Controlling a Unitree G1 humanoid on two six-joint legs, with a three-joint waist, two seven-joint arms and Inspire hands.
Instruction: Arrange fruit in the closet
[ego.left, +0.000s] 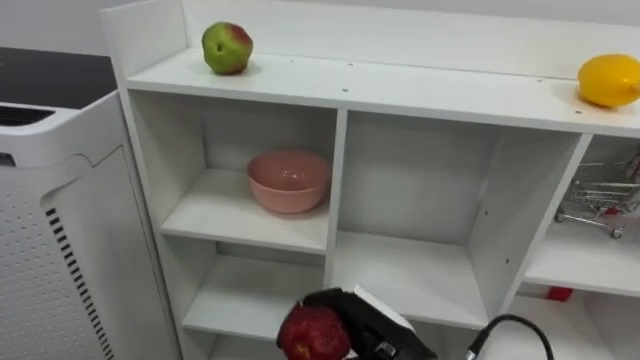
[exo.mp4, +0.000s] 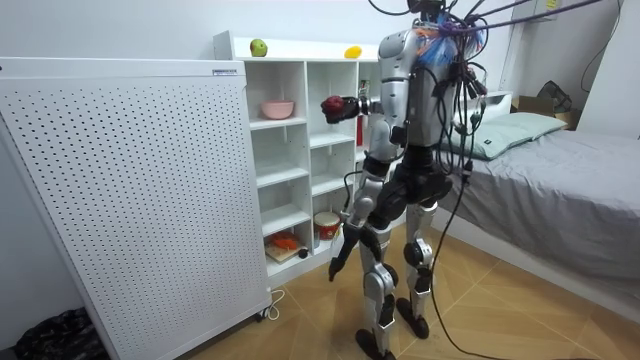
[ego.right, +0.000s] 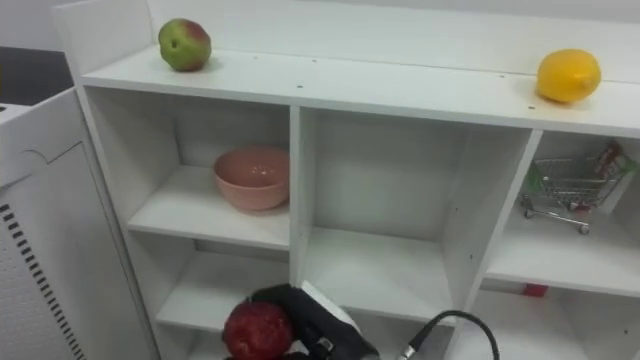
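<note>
A dark red apple (ego.left: 313, 335) sits in my right hand (ego.left: 368, 322), whose black fingers curl round it, low in front of the white closet's (ego.left: 400, 95) middle column. In the room view the same apple (exo.mp4: 332, 107) is held out at chest height toward the shelves. On the closet's top board lie a green-red apple (ego.left: 227, 47) at the left and a yellow lemon (ego.left: 609, 80) at the right. A pink bowl (ego.left: 289, 180) stands in the upper left compartment. My left hand (exo.mp4: 338, 268) hangs by my thigh.
A small wire shopping cart (ego.left: 600, 195) stands in the upper right compartment, a red item (ego.left: 560, 293) below it. A white perforated panel (ego.left: 60, 230) stands close on the left. The upper middle compartment (ego.left: 415, 260) holds nothing. A bed (exo.mp4: 560, 170) lies behind me.
</note>
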